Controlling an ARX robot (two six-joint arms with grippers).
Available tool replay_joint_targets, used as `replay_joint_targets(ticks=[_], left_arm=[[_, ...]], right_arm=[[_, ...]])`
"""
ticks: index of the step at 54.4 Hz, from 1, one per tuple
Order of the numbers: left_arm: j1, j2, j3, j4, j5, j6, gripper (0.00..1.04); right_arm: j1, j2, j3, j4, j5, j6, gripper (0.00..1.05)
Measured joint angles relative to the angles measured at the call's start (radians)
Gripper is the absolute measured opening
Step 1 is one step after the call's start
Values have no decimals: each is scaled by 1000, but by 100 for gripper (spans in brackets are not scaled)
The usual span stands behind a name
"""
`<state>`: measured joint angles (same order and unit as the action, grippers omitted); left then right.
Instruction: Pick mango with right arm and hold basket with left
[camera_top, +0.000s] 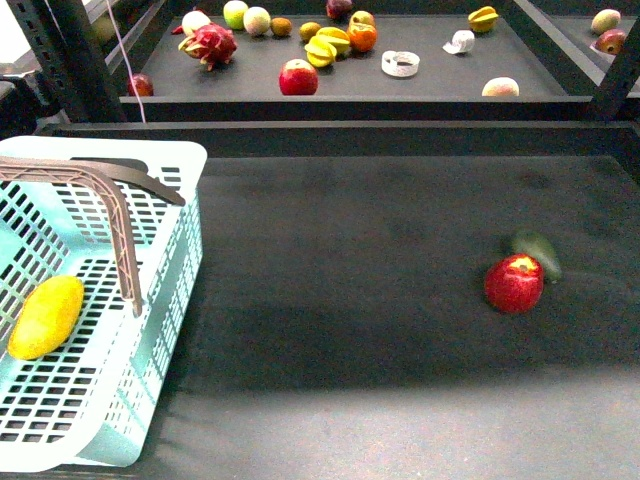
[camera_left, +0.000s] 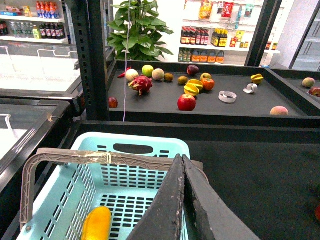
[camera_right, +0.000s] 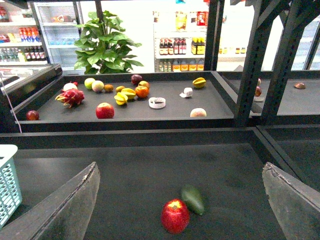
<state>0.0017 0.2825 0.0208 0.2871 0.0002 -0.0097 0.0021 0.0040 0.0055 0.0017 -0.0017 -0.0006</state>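
Note:
The yellow-orange mango (camera_top: 45, 317) lies inside the pale turquoise basket (camera_top: 150, 390) at the table's left; it also shows in the left wrist view (camera_left: 97, 225). My left gripper (camera_left: 182, 160) is shut, its fingers pressed together with nothing between them, over the basket (camera_left: 150, 146) near the grey-brown handle (camera_left: 100, 158). My right gripper (camera_right: 180, 167) is open and empty above the table's right side, its fingers (camera_right: 75, 202) spread wide, far from the mango. Neither arm shows in the front view.
A red apple (camera_top: 514, 283) and a dark green oval fruit (camera_top: 538, 252) lie together on the right of the dark table, below my right gripper (camera_right: 175, 216). A raised back shelf (camera_top: 330, 95) holds several fruits. The basket's corner (camera_right: 7, 185) shows in the right wrist view.

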Motion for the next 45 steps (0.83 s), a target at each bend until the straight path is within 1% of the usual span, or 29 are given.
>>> replay_joint_targets(ticks=[19, 23, 25, 45], left_arm=[[0, -108, 0, -108, 0, 2, 2], [0, -208, 0, -241, 1, 2, 2], [0, -251, 0, -275, 0, 2, 2], [0, -278, 0, -285, 0, 2, 2]], right_arm=[[0, 0, 0, 0, 0, 0, 97], [0, 0, 0, 0, 0, 0, 97], [0, 0, 0, 0, 0, 0, 97], [0, 0, 0, 0, 0, 0, 97]])
